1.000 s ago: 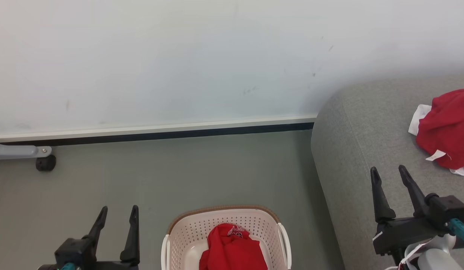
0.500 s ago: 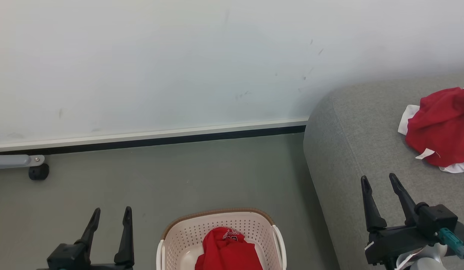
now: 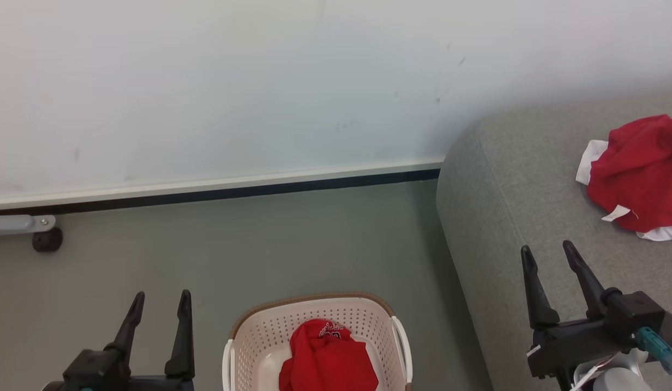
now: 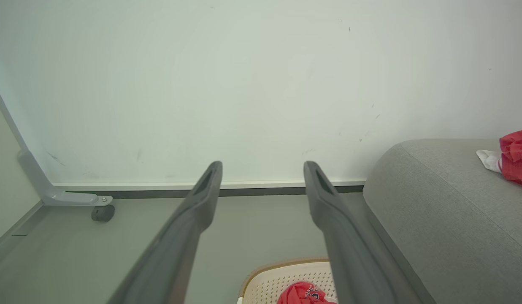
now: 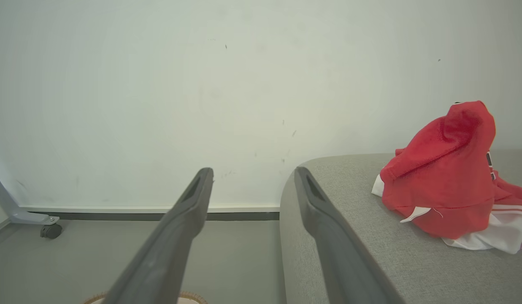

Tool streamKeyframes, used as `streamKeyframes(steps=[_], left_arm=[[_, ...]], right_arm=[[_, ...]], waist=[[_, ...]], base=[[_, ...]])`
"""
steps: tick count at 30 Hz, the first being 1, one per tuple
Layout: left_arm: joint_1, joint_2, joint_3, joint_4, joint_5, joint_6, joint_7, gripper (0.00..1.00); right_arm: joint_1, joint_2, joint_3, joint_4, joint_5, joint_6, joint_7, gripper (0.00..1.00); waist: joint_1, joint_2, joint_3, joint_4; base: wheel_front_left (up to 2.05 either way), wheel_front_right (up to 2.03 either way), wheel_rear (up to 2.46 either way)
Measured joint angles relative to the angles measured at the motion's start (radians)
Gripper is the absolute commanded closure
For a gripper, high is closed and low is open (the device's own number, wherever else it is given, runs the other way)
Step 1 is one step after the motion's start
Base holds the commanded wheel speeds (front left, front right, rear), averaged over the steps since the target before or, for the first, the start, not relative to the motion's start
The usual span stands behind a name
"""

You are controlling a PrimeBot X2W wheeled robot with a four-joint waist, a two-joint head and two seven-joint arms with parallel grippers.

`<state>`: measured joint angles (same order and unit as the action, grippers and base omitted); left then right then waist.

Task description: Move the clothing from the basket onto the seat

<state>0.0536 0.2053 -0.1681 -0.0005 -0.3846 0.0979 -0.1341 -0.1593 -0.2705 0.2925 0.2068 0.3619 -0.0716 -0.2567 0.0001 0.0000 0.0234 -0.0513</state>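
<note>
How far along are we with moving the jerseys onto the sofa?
Done: a crumpled red jersey lies on the sofa. In hand: nothing; the left gripper and right gripper are open and empty. Left: a second jersey sits in the basket, untouched.

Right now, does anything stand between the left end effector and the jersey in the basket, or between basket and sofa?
Nothing visible. The jersey lies uncovered in the open basket beside the left end effector; only bare floor separates basket from sofa.
</note>
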Motion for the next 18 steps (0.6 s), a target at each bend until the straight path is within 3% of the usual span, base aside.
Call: streamKeyframes(steps=[18], left_arm=[[-0.153, 0.006, -0.034, -0.053, 0.009, -0.011, 0.051, 0.00]], right_arm=[[-0.094, -0.001, -0.020, -0.089, -0.048, -0.018, 0.000, 0.00]], waist=[[0.0001, 0.0001, 0.198, -0.011]], base=[[0.00, 0.00, 0.00]])
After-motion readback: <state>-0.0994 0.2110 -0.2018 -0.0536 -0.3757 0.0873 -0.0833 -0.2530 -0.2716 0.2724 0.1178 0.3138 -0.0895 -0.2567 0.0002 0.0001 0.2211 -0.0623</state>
